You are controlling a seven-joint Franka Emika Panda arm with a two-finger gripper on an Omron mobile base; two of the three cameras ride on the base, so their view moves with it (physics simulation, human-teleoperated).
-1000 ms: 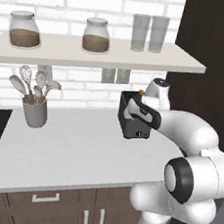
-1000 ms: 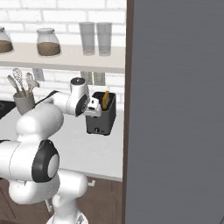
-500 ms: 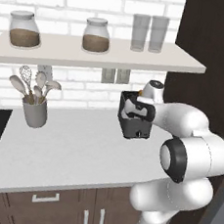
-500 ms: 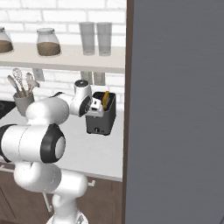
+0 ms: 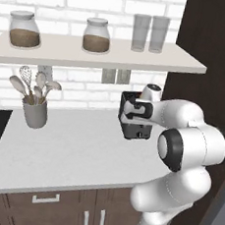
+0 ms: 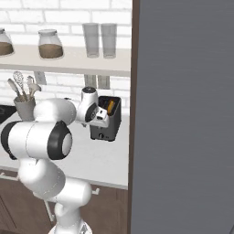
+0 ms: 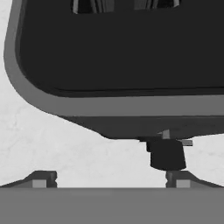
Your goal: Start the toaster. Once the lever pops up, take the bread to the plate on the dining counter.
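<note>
Tabletop (image 5: 70, 149): we see the white worktop carrying the utensil cup (image 5: 34, 113) at 9 o'clock and the toaster (image 5: 132, 126) at 3 o'clock, against the white brick wall.
Toaster: we judge it rigid, boxy and steady; only its lever (image 7: 167, 154) needed pressing.
Bread (image 6: 110, 106): upright in a slot, probably light and crumbly; we would pinch its top edge.
Gripper (image 7: 111, 179): fingers (image 7: 41, 179) spread wide, empty, just beside the toaster, the lever near the 5 o'clock finger.

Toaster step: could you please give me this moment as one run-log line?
stage: starting toaster | end effector: open, above lever | bread: in slot | lever: already pressed
</note>
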